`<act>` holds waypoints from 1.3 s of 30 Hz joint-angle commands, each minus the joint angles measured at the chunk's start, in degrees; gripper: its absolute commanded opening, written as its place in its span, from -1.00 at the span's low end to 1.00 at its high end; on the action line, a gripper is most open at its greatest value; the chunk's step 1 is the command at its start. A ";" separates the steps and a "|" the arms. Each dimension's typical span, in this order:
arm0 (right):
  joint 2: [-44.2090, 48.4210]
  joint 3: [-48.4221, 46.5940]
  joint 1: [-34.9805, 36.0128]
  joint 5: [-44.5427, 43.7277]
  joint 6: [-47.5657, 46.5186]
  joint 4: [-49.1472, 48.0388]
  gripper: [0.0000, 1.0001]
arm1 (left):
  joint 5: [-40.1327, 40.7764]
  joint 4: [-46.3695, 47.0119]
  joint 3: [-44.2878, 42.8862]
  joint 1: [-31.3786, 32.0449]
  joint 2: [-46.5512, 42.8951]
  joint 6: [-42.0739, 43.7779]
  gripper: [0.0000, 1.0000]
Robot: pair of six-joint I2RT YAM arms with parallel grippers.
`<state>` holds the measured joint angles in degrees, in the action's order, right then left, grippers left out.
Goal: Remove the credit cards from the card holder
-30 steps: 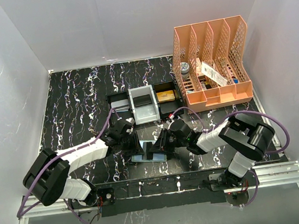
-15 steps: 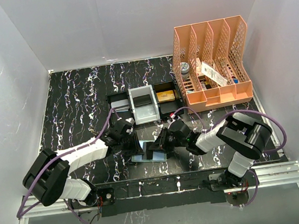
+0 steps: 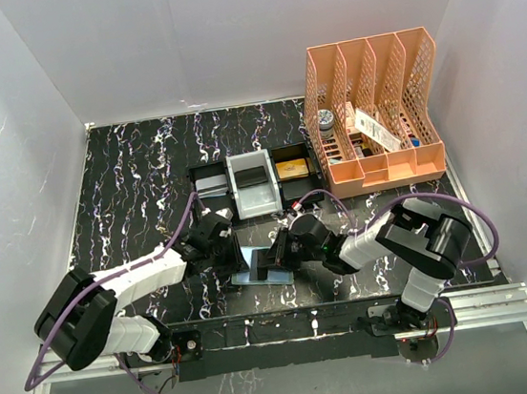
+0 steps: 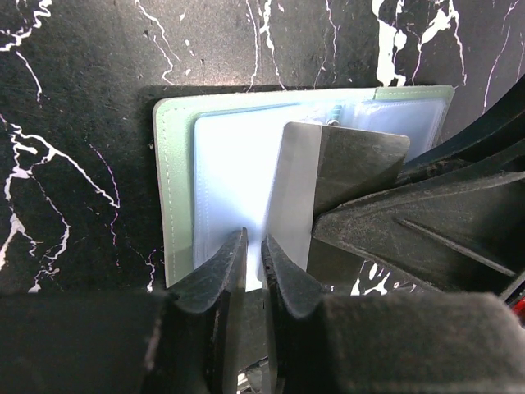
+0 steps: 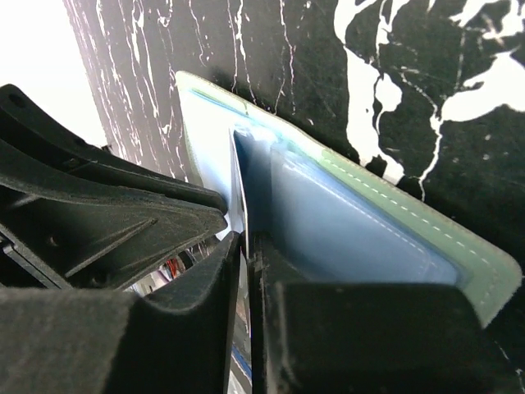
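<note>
Card holder (image 4: 174, 205) lies open on the table (image 3: 129, 194), near edge, between both grippers. Left gripper (image 4: 253, 263): jaws almost together over a thin pale sheet at its near side, looks pinched. Right gripper (image 5: 244, 263): clamped on the upright grey leaf (image 4: 328, 172) in the middle; can't tell if that's a card or only its sleeve.

Risks:
- If you pull and the left pinch is shallow, the whole holder lifts.
- The sleeve may tear.
- The grippers sit almost touching, so any twist knocks them together.
- The trays (image 3: 254, 184) are near on the far side, so a wide swing clips them.
</note>
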<state>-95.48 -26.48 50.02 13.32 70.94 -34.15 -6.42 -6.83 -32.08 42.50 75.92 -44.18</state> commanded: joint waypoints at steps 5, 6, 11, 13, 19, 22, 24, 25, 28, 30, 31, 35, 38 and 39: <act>4.28 0.22 0.25 -4.33 -1.30 2.70 -1.00 | 2.21 -2.16 1.59 -0.05 -1.55 0.22 -0.75; 5.32 0.13 0.25 -4.79 -1.70 4.01 -1.00 | 2.20 -2.28 1.52 -0.05 -1.63 0.24 -0.75; 11.68 -0.05 0.15 -8.06 -4.11 11.19 -1.00 | 2.84 -2.92 1.47 -0.03 -2.29 0.41 -0.75; 13.81 -0.19 0.08 -8.83 -4.97 13.04 -1.00 | 2.91 -2.80 1.49 -0.04 -2.44 0.35 -0.75; 17.10 -1.01 0.03 -8.24 -8.20 16.31 -1.00 | 2.87 -2.74 1.49 -0.05 -3.35 0.07 -0.74; 18.28 -0.95 0.06 -7.87 -9.92 15.66 -1.00 | 3.15 -3.05 1.35 -0.01 -5.18 -0.11 -0.69; 18.75 -0.78 0.06 -6.67 -11.40 13.87 -1.00 | 3.37 -3.45 1.03 -0.04 -6.77 -0.20 -0.63; 18.71 -0.95 0.08 -5.85 -12.17 13.07 -1.00 | 3.54 -3.72 0.78 -0.05 -7.54 -0.20 -0.60; 18.04 -2.18 0.08 -4.34 -13.41 13.74 -1.00 | 4.26 -5.31 -0.27 -0.05 -10.19 0.03 -0.50; 17.88 -2.79 0.08 -4.19 -14.06 14.71 -1.00 | 4.86 -7.52 -1.61 -0.05 -11.64 0.67 -0.42; 18.06 -3.03 0.06 -4.37 -14.72 15.15 -1.00 | 5.24 -8.97 -2.51 -0.03 -12.27 1.17 -0.39; 19.98 -3.75 0.06 -6.03 -17.88 17.12 -1.00 | 8.48 -15.61 -6.75 -0.05 -14.51 4.02 -0.17; 21.86 -4.05 0.06 -6.72 -20.30 17.49 -1.00 | 10.93 -19.92 -10.59 -0.13 -15.46 6.75 -0.01; 22.54 -4.14 0.05 -6.81 -21.17 17.46 -1.00 | 11.70 -21.11 -11.80 -0.14 -15.62 7.72 0.06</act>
<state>-76.69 -27.70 50.19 8.10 54.52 -15.55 0.86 -20.69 -38.72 42.50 62.48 -40.80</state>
